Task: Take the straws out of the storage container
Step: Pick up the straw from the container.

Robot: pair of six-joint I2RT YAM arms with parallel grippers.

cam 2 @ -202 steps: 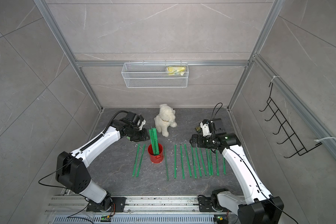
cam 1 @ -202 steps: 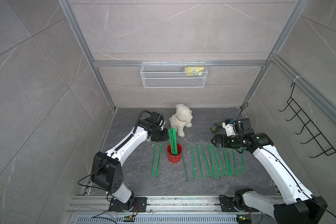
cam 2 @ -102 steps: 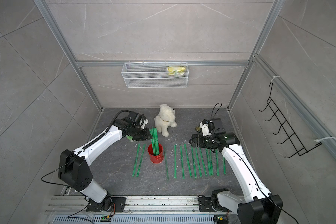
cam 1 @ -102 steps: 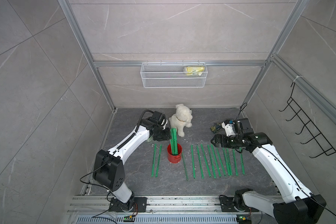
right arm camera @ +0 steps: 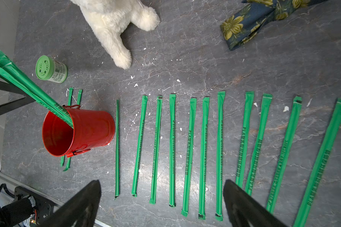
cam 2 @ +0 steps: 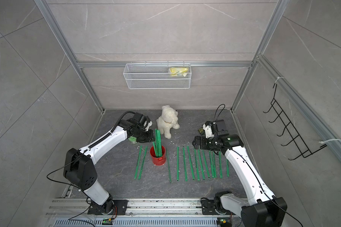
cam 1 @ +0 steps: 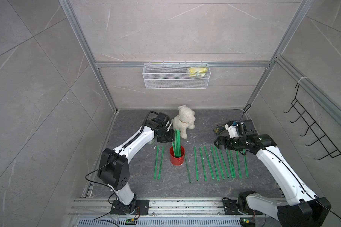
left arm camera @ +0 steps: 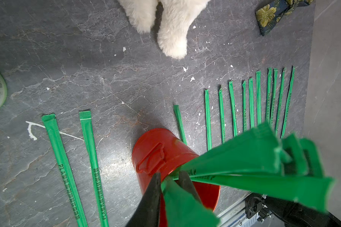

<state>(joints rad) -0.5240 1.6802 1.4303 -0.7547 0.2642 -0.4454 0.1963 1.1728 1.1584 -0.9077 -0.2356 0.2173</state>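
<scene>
While most of the straws (cam 1: 215, 163) lie flat in a row on the dark floor (cam 1: 136, 176), right of centre in both top views, with two more left of centre, a few stand upright in the red storage container (cam 1: 177, 159) at the middle, leaning on its rim. The left gripper (left arm camera: 169, 176) is at those standing ones from the upper left, just below the white plush dog (cam 1: 183, 121). In the left wrist view its dark fingers (left arm camera: 154, 188) are drawn close on either side of one green wrapper above the can's mouth and appear to pinch it, while the other tops fan out to the right. The right gripper (right arm camera: 161, 182) hangs over the laid-out row with its jaws spread wide and nothing between them. These look like paper-sleeved straws: very light, thin and only moderately stiff, so they probably bend or crease under a hard squeeze and can slide through a loose one. The best hold seems to be across the flat face of the sleeve, well above the rim and below the crimped top end, which allows a straight upward pull. The can looks light too, so a straw dragging on the rim might tip it, and neighbouring straws may ride up with the one taken.
</scene>
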